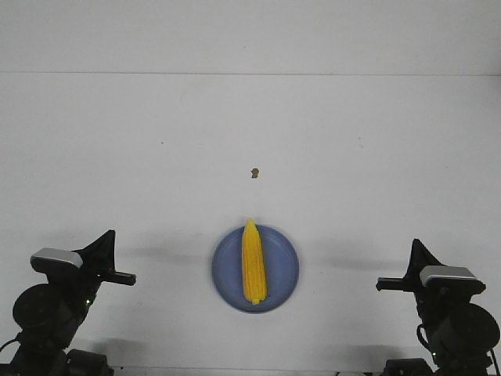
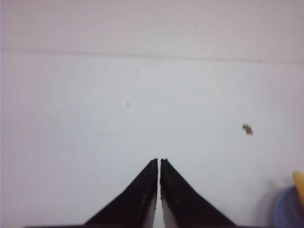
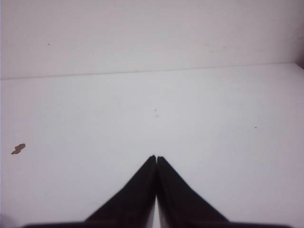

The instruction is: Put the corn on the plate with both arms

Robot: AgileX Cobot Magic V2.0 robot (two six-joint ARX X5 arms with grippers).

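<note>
At the near edge of the white counter [image 1: 117, 157], the left arm [image 1: 55, 301] stood at the left corner and the right arm [image 1: 450, 309] at the right corner, both well apart from the plate [image 1: 227, 270] lying between them. The left gripper [image 2: 159, 160] showed its jaws drawn almost together, with only a thin sliver of counter visible between the black tips and nothing held. The right gripper [image 3: 156, 157] showed its jaws pressed tip to tip, likewise holding nothing. In the front view the pointed tips of both arms rose above the grey-silver wrist blocks, clear of any object. The blue plate rested flat on the counter near its front edge, about midway between the arms. The corn [image 1: 253, 262] lay on the plate, lengthwise along the near-to-far line, thick end toward the robot and tapered tip reaching the far rim. From the left wrist view only a corner of the plate and a small piece of the corn appeared at the frame edge. Beyond the plate, apart from it, a small brown speck [image 1: 254, 173] sat on the counter. Farther back the counter met a plain white wall [image 1: 250, 35].
</note>
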